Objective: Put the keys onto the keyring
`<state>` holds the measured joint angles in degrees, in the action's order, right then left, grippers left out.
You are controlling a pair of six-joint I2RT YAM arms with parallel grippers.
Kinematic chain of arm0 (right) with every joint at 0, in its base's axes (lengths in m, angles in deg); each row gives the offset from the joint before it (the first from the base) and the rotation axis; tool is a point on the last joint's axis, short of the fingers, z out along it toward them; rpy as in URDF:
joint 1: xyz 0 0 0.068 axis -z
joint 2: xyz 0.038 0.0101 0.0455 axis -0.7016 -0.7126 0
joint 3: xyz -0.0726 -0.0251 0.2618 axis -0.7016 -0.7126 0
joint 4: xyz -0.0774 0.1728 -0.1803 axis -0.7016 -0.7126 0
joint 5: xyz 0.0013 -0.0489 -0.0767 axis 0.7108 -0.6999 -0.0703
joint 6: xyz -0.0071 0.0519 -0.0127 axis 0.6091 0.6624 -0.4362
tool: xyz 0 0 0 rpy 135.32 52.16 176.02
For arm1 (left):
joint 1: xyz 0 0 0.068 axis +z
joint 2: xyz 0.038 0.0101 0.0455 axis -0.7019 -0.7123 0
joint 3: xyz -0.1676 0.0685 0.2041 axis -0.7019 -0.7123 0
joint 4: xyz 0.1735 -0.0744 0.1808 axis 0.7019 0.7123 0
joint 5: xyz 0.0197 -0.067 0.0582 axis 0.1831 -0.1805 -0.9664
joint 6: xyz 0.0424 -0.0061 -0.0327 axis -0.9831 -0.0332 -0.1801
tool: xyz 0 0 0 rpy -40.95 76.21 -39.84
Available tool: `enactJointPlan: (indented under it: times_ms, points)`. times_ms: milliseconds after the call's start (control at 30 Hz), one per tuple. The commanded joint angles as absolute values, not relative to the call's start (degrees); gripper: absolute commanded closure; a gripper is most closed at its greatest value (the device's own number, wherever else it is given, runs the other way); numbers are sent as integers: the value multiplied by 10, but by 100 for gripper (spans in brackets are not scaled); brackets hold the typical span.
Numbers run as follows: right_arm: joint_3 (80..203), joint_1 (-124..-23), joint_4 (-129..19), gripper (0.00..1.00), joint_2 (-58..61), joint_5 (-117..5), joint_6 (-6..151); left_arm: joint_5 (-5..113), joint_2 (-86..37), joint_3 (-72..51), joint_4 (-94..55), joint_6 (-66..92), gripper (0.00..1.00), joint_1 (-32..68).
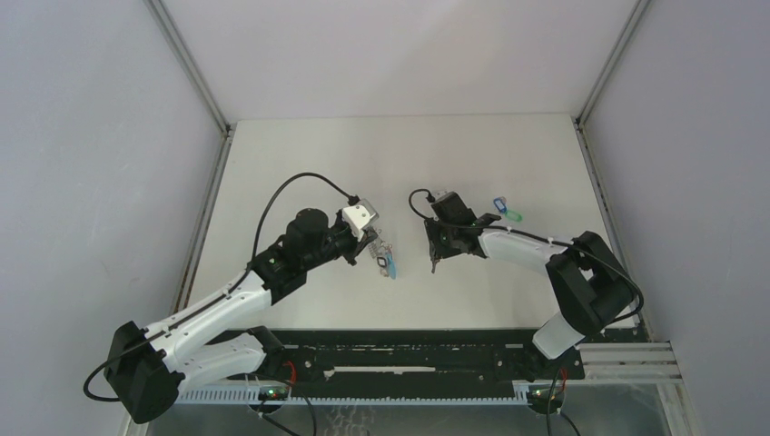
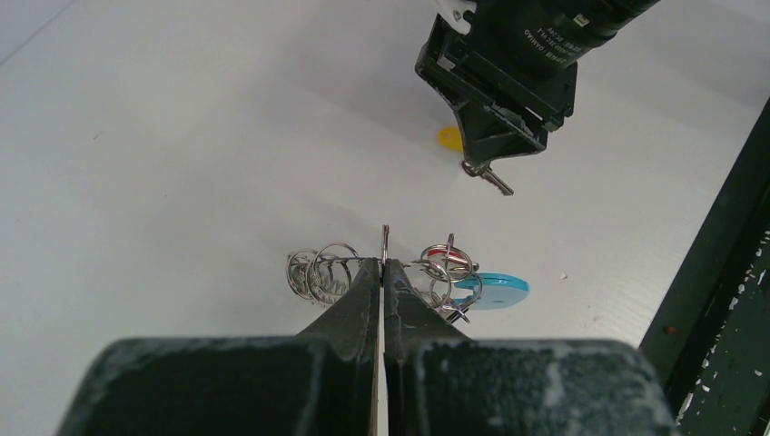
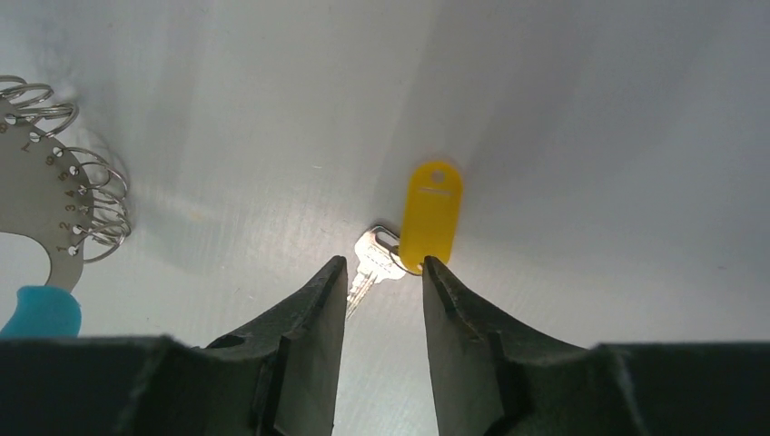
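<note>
We have the left gripper (image 2: 384,270) clamped flat, jaws together, on the keyring (image 2: 327,272). From its own camera the ring's plate is just a thin metal edge standing up between the black fingers. Loose wire split rings fan out on either side, with a rounded cyan piece (image 2: 495,291) and a sliver of a red tag (image 2: 439,252) on the right.

The right wrist view gives us what that one hides. There the keyring (image 3: 32,195) is a flat, matte grey curved plate, punched with small numbered holes, each carrying a ring.

The right gripper (image 3: 381,272) stands over the smooth white table (image 1: 300,163), jaws a narrow gap apart. A small silvery key (image 3: 374,259) lies in that gap. Its glossy oblong yellow tag (image 3: 432,213) lies just beyond, its lower end at the right fingertip. We cannot tell whether the fingers touch the key.

From above, the two grippers face each other mid-table, near but apart, left (image 1: 377,250) and right (image 1: 434,263). Only this view shows the blue tag (image 1: 498,204) and green tag (image 1: 511,216), together on the table behind the right gripper.
</note>
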<state>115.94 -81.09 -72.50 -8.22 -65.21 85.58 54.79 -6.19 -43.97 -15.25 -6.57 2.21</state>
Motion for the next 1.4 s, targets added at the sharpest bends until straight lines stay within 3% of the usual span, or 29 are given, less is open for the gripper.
enactJointPlan:
  times_ms: [0,867,1067,1367]
  points:
    - [1155,-818,-724,64,-46,-686,800,557,-43,-436,-179,-72,100,20]
    - [1151,-825,-690,83,-96,-664,748,565,-46,-435,-180,-75,100,20]
    - [1167,-826,-711,100,-99,-667,750,567,-46,-435,-179,-75,100,19]
    - [1189,-827,-832,100,-26,-713,774,566,-44,-436,-179,-75,100,20]
